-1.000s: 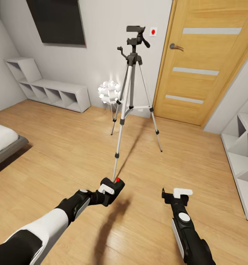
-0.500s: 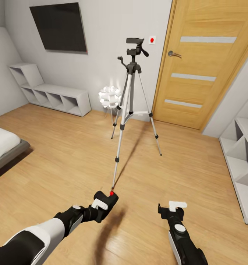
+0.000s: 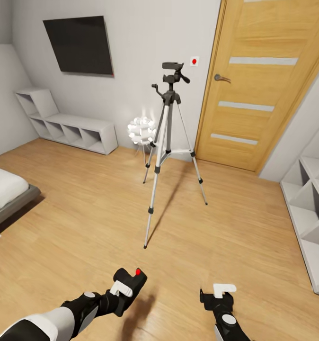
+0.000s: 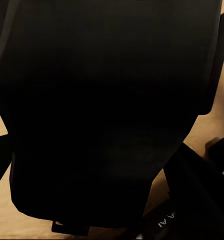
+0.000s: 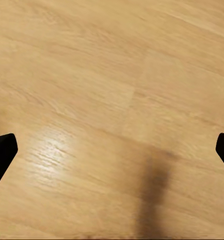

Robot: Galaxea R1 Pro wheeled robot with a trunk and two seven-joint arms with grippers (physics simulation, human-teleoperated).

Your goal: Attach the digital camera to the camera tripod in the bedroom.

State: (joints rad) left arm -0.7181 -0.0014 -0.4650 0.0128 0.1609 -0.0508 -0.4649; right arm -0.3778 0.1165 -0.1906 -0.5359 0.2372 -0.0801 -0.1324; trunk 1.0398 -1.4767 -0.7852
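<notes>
- At the lower centre of the head view, the left gripper [image 3: 123, 290] pinches the digital camera [image 3: 129, 282], whose red button faces up; carried low and out in front like this, it looks held ready for the trip to the mount, not yet lifted toward it.
- In the middle of that frame, well apart from both arms, the camera tripod [image 3: 168, 142] stands on the light wood floor [image 3: 84, 213] with its three legs spread and its black head bare at the top, so the attaching is not yet done.
- Behind it, the white lamp [image 3: 141, 130] sits near the wall, with the wooden door [image 3: 254, 94] at the upper right and the wall TV [image 3: 80, 45] at the upper left; a corner of the grey bed [image 3: 5, 189] shows at the left edge.
- At the lower right, the right gripper [image 3: 217, 296] hangs empty; the head view alone leaves its spread unclear.
- The right wrist view settles that: its dark fingertips [image 5: 2, 152] sit at opposite edges of the frame, spread wide over bare floor, probably kept free to steady the tripod.
- The left wrist view gives little beyond the camera's black body [image 4: 107, 110] pressed close to the lens, confirming a firm hold but showing nothing of the tripod, which the head view supplies.
</notes>
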